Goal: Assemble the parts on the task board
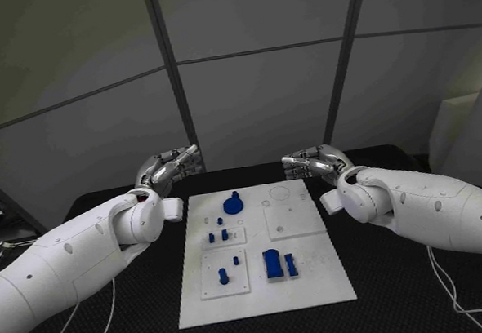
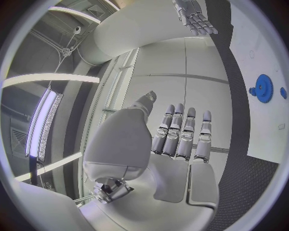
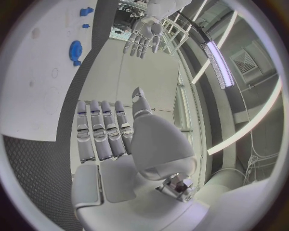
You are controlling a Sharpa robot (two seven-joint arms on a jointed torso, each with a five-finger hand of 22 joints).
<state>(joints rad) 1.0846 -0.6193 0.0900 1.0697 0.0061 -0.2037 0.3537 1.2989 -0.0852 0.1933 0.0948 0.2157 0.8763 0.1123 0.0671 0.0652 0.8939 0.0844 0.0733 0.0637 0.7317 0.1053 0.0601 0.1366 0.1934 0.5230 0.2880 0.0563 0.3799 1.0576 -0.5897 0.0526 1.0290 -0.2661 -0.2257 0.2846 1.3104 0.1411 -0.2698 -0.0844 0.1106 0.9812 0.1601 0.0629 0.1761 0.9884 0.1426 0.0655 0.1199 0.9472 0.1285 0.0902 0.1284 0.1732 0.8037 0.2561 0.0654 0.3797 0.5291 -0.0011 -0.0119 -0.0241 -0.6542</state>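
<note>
Risk, as judged: knocking small blue plastic parts askew on reaching in, given both hands far off. Left hand and right hand hovering beyond the flat white rectangular task board, fingers straight, released, grasping nothing. Board mid-tabletop, long axis running away from the robot.
</note>
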